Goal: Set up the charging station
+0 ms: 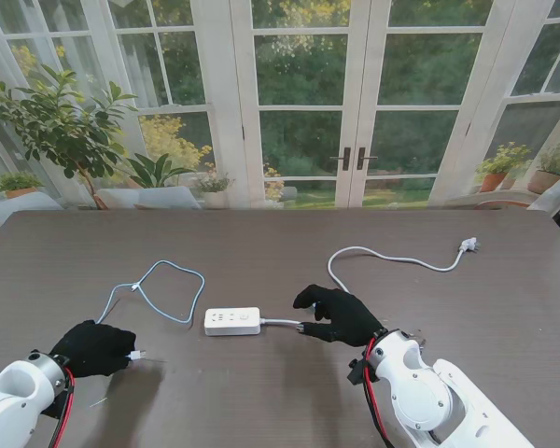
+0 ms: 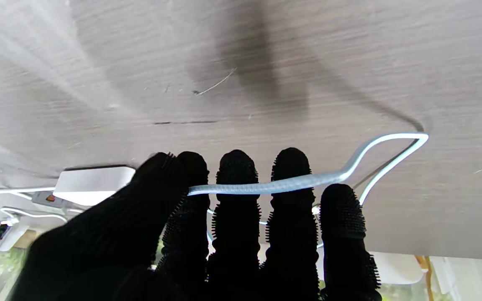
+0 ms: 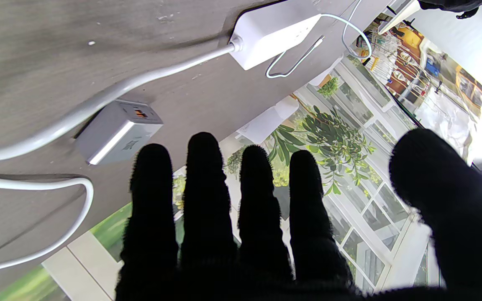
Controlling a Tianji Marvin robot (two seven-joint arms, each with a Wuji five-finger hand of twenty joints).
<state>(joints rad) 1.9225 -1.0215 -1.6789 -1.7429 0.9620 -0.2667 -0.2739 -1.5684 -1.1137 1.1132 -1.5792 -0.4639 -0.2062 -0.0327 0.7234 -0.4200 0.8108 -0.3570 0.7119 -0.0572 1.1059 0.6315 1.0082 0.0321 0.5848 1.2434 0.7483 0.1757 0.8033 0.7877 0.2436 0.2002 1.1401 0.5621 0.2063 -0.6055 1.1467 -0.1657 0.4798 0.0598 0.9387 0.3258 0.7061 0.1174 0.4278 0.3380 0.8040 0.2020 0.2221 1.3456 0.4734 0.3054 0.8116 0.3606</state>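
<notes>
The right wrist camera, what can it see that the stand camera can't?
Only the right wrist view shows the small grey charger block beside the white cord; in the stand view the right hand hides it. Only the stand view shows the wall plug and the left hand holding the blue cable. Both show the power strip.

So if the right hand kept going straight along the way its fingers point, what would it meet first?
Probably the small grey charger block, which lies just past the fingertips of the right hand, beside the power strip's cord. The white power strip comes next. Depth is hard to judge.
</notes>
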